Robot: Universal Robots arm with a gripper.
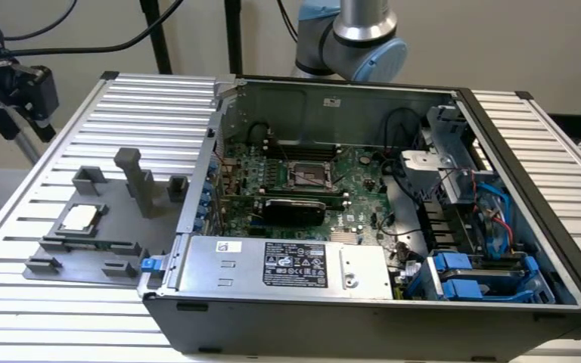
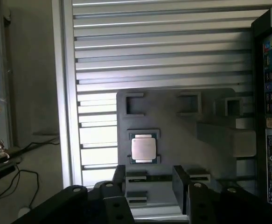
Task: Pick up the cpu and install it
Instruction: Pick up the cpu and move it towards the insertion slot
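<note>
Robotics lab, assembly test bench, by the look of it. A UR robot arm point(image 1: 366, 45) hangs in at far centre over a ribbed alu. table point(image 1: 28, 302). On the table sits an open PC case point(image 1: 371, 325), side panel off, motherboard point(image 1: 281, 162) and PSU point(image 1: 290, 265) bare. At the exterior view's left there's a grey fixture plate point(image 1: 119, 234) w/ moulded nests, the cpu point(image 1: 79, 218) sitting in one. Far back are black stands point(image 1: 160, 38) w/ cables point(image 1: 58, 23) looping, and the robot's black gripper hangs at far left. Plain beige wall point(image 1: 532, 45) behind.
</note>
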